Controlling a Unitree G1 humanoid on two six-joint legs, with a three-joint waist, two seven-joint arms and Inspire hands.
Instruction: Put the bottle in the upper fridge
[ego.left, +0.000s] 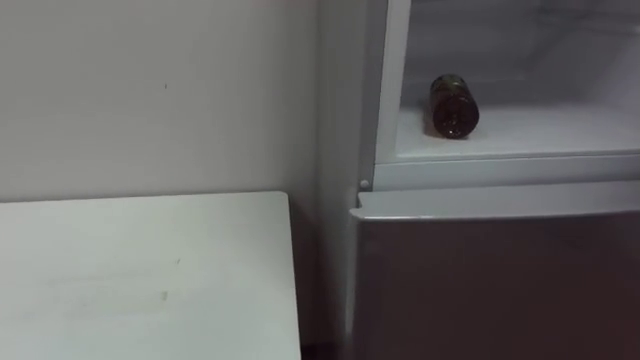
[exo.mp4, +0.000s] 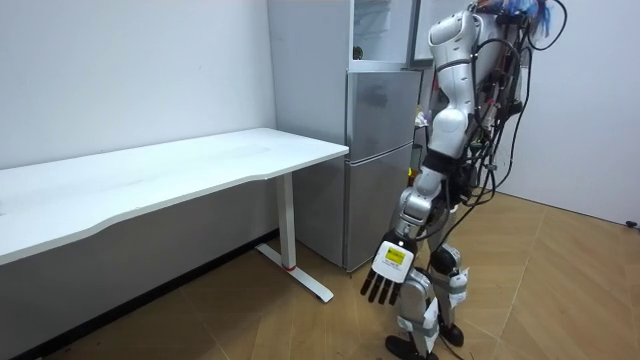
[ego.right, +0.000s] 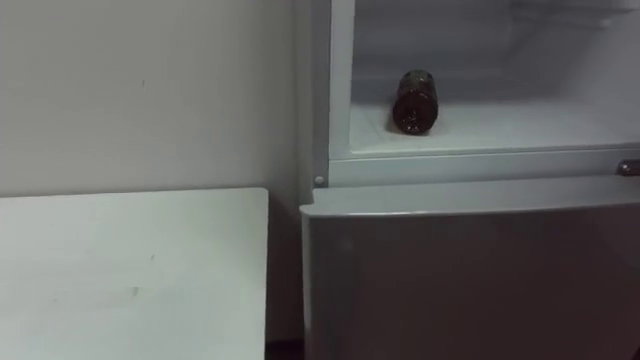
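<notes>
Brown-black and glossy, the bottle lies on its side on the smooth white shelf in the upper part of the fridge, at the upper right of the left eye view. Its round base faces the camera. Laid flat it cannot topple, though a cylinder like this could roll, I judge. Below it the lower door is flat grey metal with a dull sheen. A matt white table sits in the lower left, just beside the fridge.

From the right eye view, the bottle rests behind the shelf's front lip with nothing touching it, so the placing looks done.

In the room view the robot stands on a wooden floor before the fridge, whose top part is open. Its left robot hand hangs low at lower centre with its fingers straight, loosely spread and empty. The robot is still moving, though the bottle is already set down.
</notes>
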